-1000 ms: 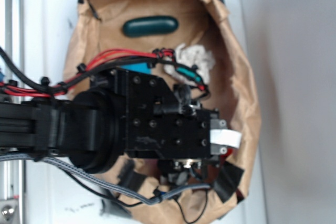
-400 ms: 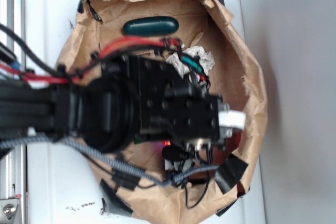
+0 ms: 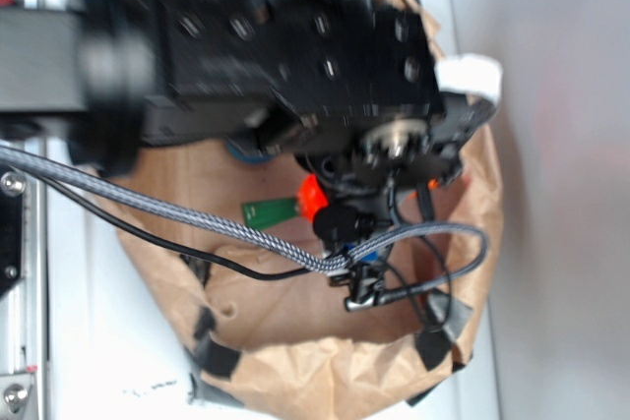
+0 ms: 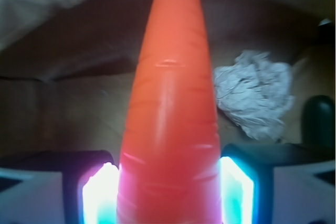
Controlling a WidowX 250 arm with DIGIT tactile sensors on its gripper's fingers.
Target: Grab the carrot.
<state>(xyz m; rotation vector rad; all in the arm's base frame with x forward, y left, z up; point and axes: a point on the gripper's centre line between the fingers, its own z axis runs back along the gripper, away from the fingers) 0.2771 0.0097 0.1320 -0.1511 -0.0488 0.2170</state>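
Gripper (image 4: 168,192) clamped on glossy orange tapered plastic carrot (image 4: 170,103), above crumpled white paper wad (image 4: 254,95); advisable: hold firm, lift straight.

1. This looks like a robotics lab or test bench, not a lived-in room.
2. A black robot arm (image 3: 246,46) with bare screw heads fills the top of the exterior view, and loose wiring hangs off it: a braided grey cable (image 3: 197,218) and thin black leads.
3. The work surface is a plain white tabletop (image 3: 89,341), with a metal rail (image 3: 15,341) bolted along its left edge.
4. A crumpled brown paper bag (image 3: 325,361), patched with strips of black tape (image 3: 212,356), serves as a makeshift bin.
5. Inside it lie toy props: an orange plastic carrot (image 4: 170,108), a wad of white paper (image 4: 257,93).
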